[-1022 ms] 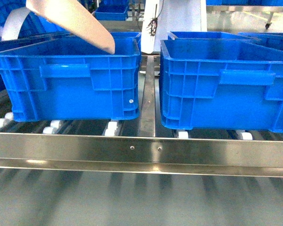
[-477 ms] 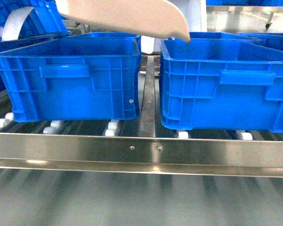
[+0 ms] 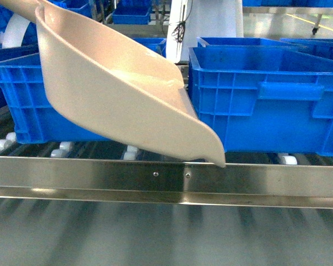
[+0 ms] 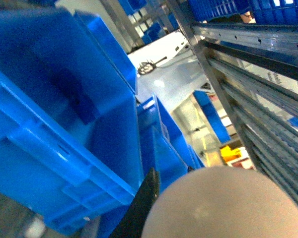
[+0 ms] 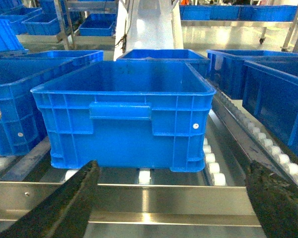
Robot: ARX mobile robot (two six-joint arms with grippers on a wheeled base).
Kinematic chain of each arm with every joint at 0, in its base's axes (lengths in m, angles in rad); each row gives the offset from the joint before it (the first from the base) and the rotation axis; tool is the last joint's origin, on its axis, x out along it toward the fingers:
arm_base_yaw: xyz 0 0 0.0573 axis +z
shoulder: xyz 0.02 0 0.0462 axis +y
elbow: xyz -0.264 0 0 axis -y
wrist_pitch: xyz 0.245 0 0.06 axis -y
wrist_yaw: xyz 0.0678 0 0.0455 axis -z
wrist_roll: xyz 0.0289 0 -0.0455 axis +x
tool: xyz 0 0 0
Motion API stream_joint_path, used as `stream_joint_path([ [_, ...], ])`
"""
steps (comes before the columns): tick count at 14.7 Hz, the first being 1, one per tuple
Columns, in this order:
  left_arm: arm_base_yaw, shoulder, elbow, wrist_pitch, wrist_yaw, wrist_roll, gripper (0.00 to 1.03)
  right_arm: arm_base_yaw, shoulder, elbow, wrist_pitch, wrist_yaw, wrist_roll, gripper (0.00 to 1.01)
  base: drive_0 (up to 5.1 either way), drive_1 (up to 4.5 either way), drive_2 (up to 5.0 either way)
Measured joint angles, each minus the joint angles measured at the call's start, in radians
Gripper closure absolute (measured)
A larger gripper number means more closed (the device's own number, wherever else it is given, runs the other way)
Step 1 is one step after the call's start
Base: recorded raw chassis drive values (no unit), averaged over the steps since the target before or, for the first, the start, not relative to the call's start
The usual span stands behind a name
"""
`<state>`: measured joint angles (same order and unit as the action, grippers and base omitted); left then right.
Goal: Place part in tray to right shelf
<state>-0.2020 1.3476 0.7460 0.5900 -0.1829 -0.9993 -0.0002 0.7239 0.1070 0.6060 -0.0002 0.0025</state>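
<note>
The cream-white part [image 3: 116,94] hangs tilted in front of the two blue crates. Its handle runs off the top left and its lip tip points down to the right, just above the steel front rail of the right shelf [image 3: 266,180]. In the left wrist view the part's rounded cream surface [image 4: 223,208] fills the bottom, and my left gripper [image 4: 173,173] is shut on it with one black finger [image 4: 145,201] beside it. My right gripper [image 5: 172,171] is open with nothing between its fingers, facing the shelf rail [image 5: 149,198]. The part is in view.
Two large blue crates [image 3: 266,94] [image 3: 22,100] stand side by side on the white rollers [image 3: 288,159], with a narrow steel divider between them. More blue crates [image 5: 268,64] sit behind and to the sides. A lower steel surface lies in front of the rail.
The part swung from the upper left across the crate tops to the right. It then dropped forward and down, so its lip tip now sits at the front rail.
</note>
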Motion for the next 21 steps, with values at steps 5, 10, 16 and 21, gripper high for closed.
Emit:
stream_joint_path([
  [5,0.064,-0.143,-0.244,0.113,0.038,0.697,0.91,0.0,-0.122,-0.043,-0.077,0.0,0.0,0.49,0.0,0.0,0.0],
  [10,0.122,-0.303,-0.478,0.143,0.085,0.963,0.91,0.0,-0.235,-0.094,-0.134,0.0,-0.003,1.0,0.0,0.0,0.0],
  [16,0.2,-0.544,-0.639,0.074,0.184,0.983,0.91,0.0,-0.433,-0.094,-0.311,0.0,0.0,0.99,0.0,0.0,0.0],
  [21,0.202,-0.755,-0.707,-0.056,0.183,0.982,0.91,0.0,-0.538,-0.094,-0.42,0.0,0.0,0.99,0.0,0.0,0.0],
])
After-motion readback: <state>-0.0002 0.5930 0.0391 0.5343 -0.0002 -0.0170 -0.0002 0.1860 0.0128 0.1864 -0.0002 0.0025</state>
